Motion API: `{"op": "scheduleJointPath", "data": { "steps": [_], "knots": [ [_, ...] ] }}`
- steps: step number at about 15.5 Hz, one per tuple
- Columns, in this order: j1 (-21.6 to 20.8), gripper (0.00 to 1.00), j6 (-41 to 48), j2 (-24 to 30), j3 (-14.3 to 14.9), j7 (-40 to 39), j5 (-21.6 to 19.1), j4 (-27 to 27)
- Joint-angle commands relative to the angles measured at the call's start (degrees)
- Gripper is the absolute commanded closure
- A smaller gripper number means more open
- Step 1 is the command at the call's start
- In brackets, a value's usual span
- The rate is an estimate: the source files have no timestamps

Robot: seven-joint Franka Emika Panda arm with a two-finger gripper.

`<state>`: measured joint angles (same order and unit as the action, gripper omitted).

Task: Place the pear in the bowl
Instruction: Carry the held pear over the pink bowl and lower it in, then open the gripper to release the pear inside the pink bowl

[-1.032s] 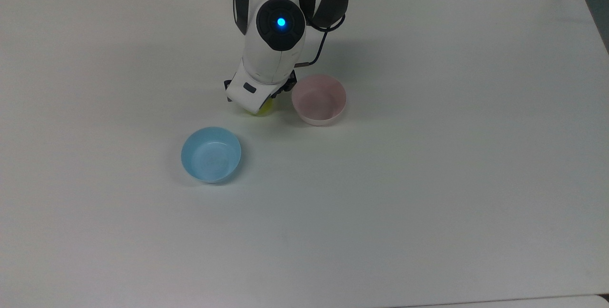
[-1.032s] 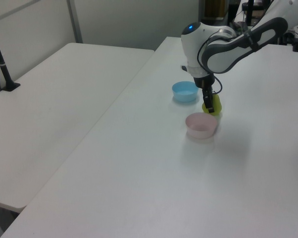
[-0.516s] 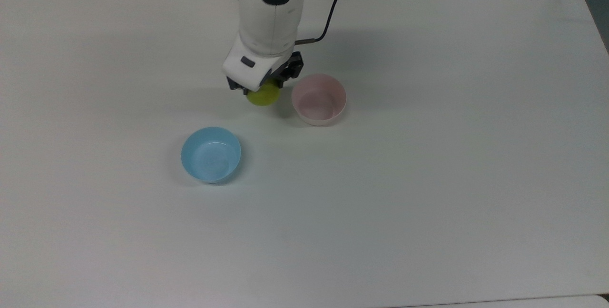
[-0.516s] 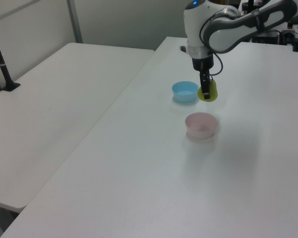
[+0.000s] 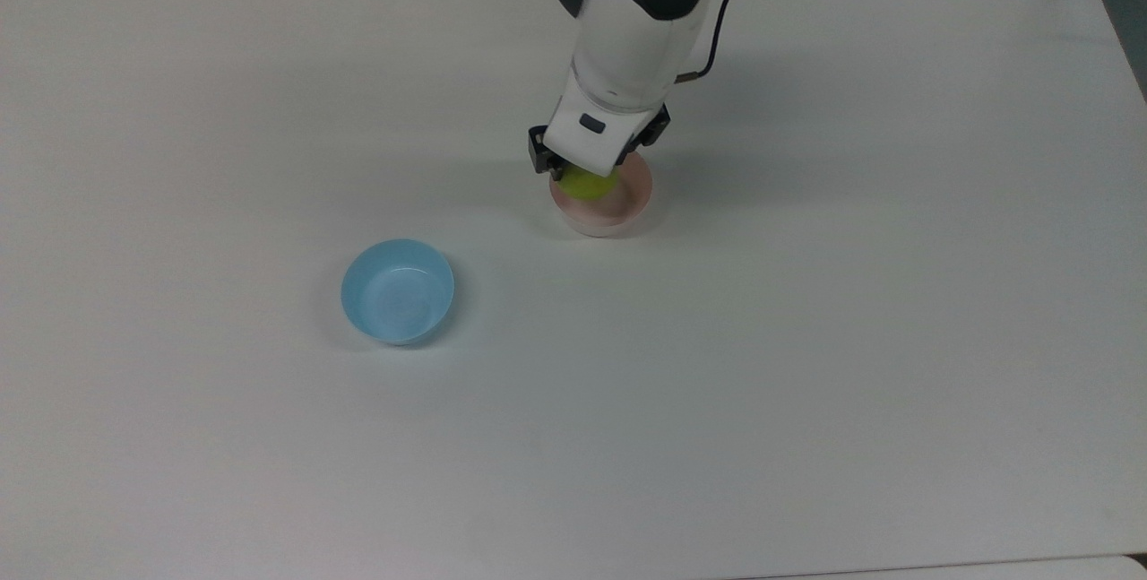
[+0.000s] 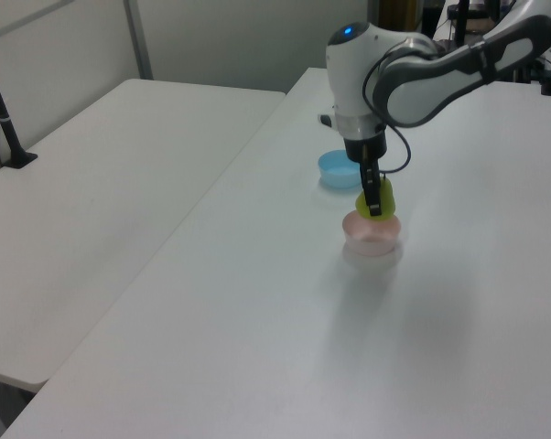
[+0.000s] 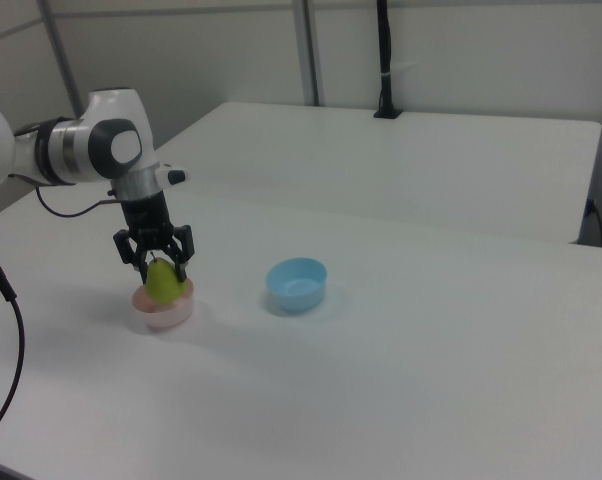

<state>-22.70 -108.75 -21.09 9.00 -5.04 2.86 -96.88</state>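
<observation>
The gripper (image 7: 156, 262) is over the pink bowl (image 7: 163, 311) at the right view's left, fingers pointing down and clamped on the pear (image 7: 162, 283), one dark finger on each side of the fruit. The pear hangs just above the bowl's hollow, its rounded base level with the rim or a touch inside; whether it touches the bowl's floor can't be made out. In the top view the gripper (image 5: 589, 175) sits above centre, and the white wrist covers the pear's (image 5: 587, 185) upper half and the bowl's (image 5: 618, 214) far rim, so just a yellow-green crescent peeks out over the pink inside. The stem tip shows between the fingers in the right view. In the left view, right of centre, the gripper (image 6: 374, 203) comes down from the arm (image 6: 413, 73), whose far end runs off the frame's upper right; one black finger crosses the front of the pear (image 6: 383, 198), and the bowl (image 6: 372, 235) sits directly beneath. The blue bowl (image 5: 398, 290) stands well apart on the white table (image 5: 806, 338), lower left of the pink one in the top view; in the left view the blue bowl (image 6: 335, 170) is partly hidden behind the wrist.
</observation>
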Motion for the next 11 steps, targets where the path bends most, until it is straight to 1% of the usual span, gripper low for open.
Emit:
{"op": "scheduleJointPath", "data": {
  "steps": [1, 2, 3, 4, 8, 11],
  "knots": [
    [-1.6, 0.49, -2.0, -2.5, 0.8, 2.5, -0.4, 0.5],
    [-1.6, 0.38, -2.0, -2.6, 0.8, 2.5, -0.2, 0.5],
    [-1.6, 0.22, -1.9, -2.6, 0.8, 2.5, -0.2, 0.5],
    [-1.6, 0.0, -1.9, -2.6, 0.8, 2.6, -0.2, 0.5],
    [-1.7, 0.0, -1.7, -0.8, 0.8, 3.2, -0.2, 0.6],
    [0.6, 0.0, -0.9, 4.2, 0.8, 3.2, -0.2, 0.3]
  ]
}}
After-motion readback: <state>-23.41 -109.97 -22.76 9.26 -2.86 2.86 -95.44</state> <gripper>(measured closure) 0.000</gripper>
